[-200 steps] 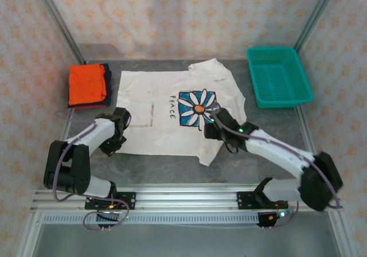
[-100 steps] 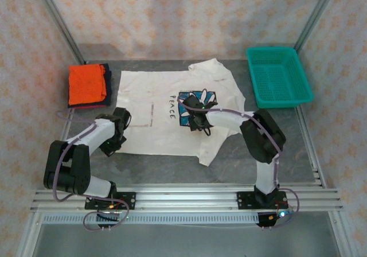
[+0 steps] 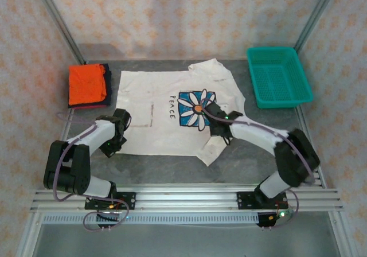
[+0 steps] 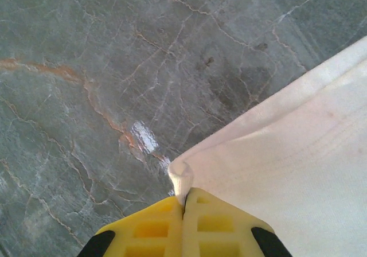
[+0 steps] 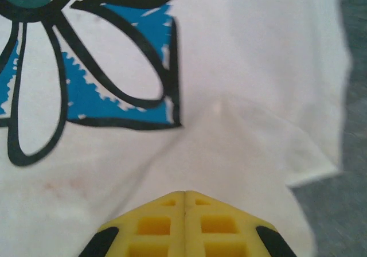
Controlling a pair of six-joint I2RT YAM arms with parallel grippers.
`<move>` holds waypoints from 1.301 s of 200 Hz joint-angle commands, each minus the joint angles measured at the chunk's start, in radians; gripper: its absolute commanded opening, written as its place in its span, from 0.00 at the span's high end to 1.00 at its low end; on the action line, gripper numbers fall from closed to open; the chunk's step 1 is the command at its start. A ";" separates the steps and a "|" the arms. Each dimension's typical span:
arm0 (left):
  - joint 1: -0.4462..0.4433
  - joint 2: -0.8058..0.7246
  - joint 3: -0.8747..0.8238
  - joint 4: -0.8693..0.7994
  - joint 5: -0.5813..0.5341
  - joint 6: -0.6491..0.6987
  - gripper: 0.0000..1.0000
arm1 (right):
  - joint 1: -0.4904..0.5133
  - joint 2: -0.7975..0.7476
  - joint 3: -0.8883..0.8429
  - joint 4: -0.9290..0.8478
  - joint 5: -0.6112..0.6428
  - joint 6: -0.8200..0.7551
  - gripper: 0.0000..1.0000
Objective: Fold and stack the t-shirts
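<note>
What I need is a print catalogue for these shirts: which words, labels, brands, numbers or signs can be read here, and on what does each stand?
"PEACE": on the white t-shirt, in dark letters just left of its daisy print.
Nothing else: no lettering can be made out on the orange t-shirt or the teal basket.

The right gripper (image 5: 184, 197), wide open a second ago, has snapped shut. It now moves empty above the white t-shirt (image 3: 152, 96) just beside the corner of the blue daisy print (image 3: 196, 108). Half a second back it had reached further in over the flower with the right arm (image 3: 258, 135) folded up close. It has since backed off to the print's edge, and the elbow has swung out to the right.
</note>
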 commanded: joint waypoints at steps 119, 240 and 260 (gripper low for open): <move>0.001 0.051 0.028 0.003 -0.029 0.026 1.00 | 0.000 -0.589 -0.279 -0.499 -0.075 0.436 1.00; 0.000 0.083 0.052 0.004 -0.032 0.036 1.00 | -0.166 -0.280 -0.259 -0.103 -0.241 0.211 0.29; 0.000 0.080 0.048 0.003 -0.033 0.034 1.00 | -0.182 -0.205 -0.264 -0.071 -0.216 0.213 0.29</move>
